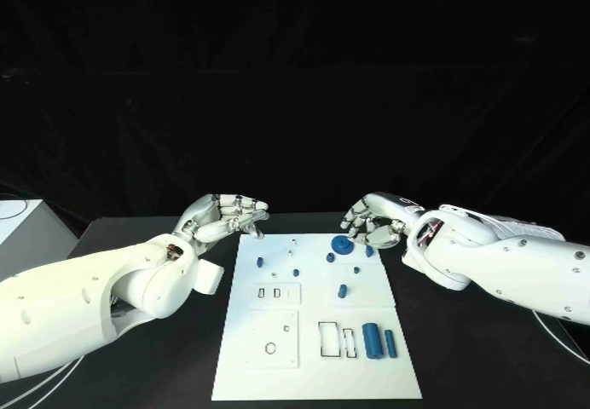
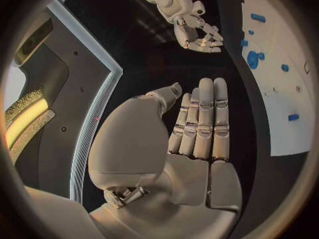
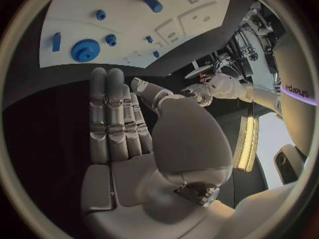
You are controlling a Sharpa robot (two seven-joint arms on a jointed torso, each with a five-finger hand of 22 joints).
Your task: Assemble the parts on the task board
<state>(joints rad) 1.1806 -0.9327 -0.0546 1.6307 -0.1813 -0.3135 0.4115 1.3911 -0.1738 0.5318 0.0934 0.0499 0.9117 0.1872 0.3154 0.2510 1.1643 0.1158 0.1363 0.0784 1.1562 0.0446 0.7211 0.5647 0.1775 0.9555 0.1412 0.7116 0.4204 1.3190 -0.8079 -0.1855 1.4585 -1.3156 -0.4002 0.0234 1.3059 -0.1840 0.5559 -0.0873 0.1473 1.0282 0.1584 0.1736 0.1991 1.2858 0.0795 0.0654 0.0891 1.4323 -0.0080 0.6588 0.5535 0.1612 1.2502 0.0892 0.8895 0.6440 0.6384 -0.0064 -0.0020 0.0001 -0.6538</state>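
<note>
Board [image 1: 317,375]: white plate, centred on the black table [image 1: 467,358], long side running from near edge to far edge.

Near right corner of board: two blue cylinders [image 1: 370,340] lying side by side, just beside an outlined rectangular slot [image 1: 332,338]. Near left: a raised square panel with small holes.

Middle of board: small blue peg [image 1: 343,291] toward the right edge; two small slots toward the left edge.

Far part of board: blue gear [image 1: 341,247] near the far edge, right of centre; several small blue pegs [image 1: 262,261] scattered about it.

Left hand [image 1: 226,216]: over the table at the board's far left corner, fingers apart, holding nothing.

Right hand [image 1: 375,222]: at the board's far right corner, just beside the gear, fingers apart, holding nothing.
</note>
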